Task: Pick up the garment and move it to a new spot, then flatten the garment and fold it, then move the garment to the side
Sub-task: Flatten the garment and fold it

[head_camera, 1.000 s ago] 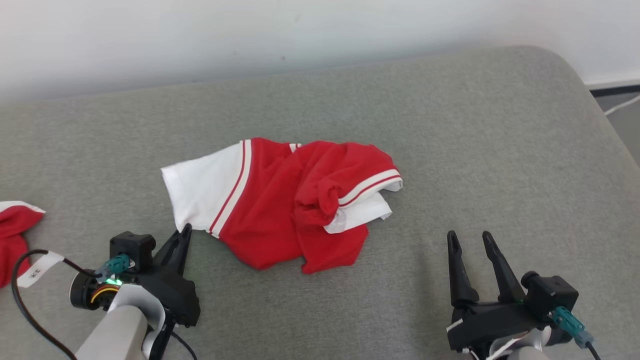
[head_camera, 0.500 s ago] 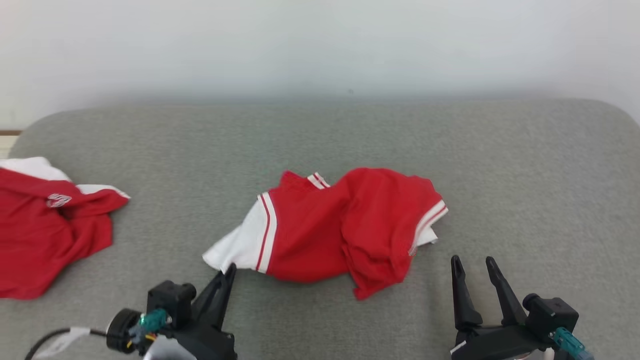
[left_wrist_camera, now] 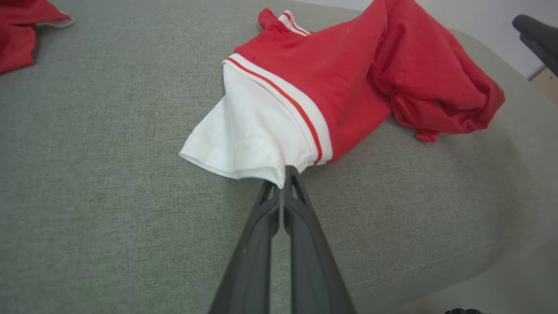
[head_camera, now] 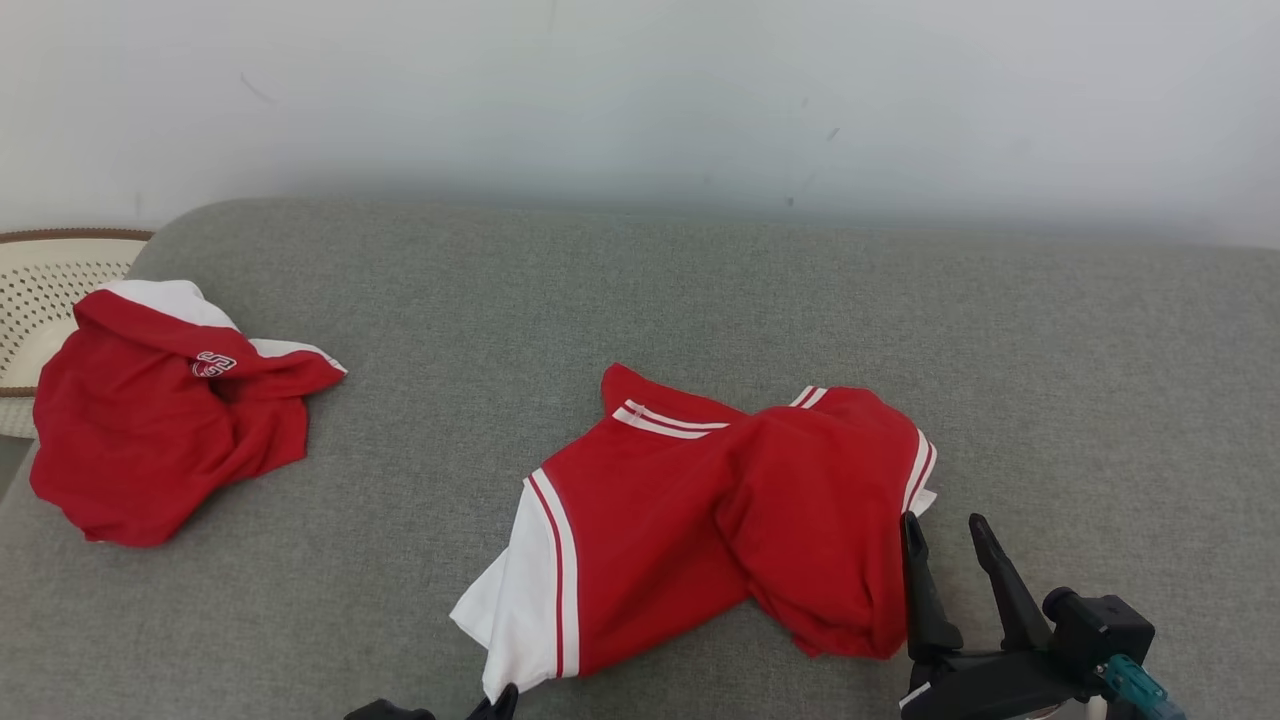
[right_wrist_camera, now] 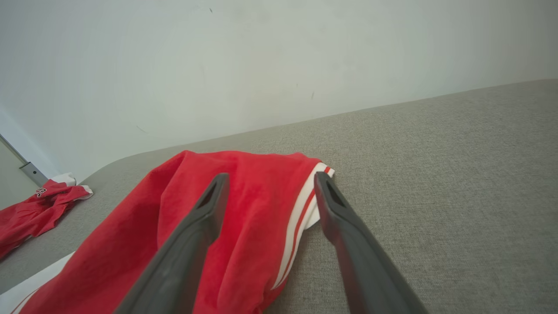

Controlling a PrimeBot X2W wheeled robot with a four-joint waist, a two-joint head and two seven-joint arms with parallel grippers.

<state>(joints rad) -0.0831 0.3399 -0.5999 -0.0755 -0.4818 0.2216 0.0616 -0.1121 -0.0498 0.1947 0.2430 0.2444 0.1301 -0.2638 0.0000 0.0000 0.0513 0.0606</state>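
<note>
Head view, from where I stand: a wide grey upholstered cushion (head_camera: pixel 640 300) takes up most of the scene, with a pale wall (head_camera: pixel 640 90) behind it.

The garment (head_camera: pixel 690 520), a red shirt with white panels and thin red-and-white stripes, lies crumpled on the cushion, right of the middle and toward the near edge. Its red body is bunched into a thick fold on the right. A white part trails off at the lower left, down to the front of the cushion.

Well apart from it, at the far left of the cushion, sits a second red garment (head_camera: pixel 160 430) in a loose heap, white showing at its top. Behind that heap is a cream perforated basket (head_camera: pixel 40 280) with a brown rim, just off the cushion's corner.

The right gripper (head_camera: pixel 942 522) stands at the lower right with its two dark fingers (right_wrist_camera: pixel 196 231) spread apart and nothing between them. It is just beside the garment's bunched right side. The right wrist view looks past those fingers onto the red fold and its striped hem; whether they touch the cloth I cannot tell.

The left gripper (left_wrist_camera: pixel 283 187) is clamped tight on the corner of the garment's white part, and the cloth fans out from its tips.
</note>
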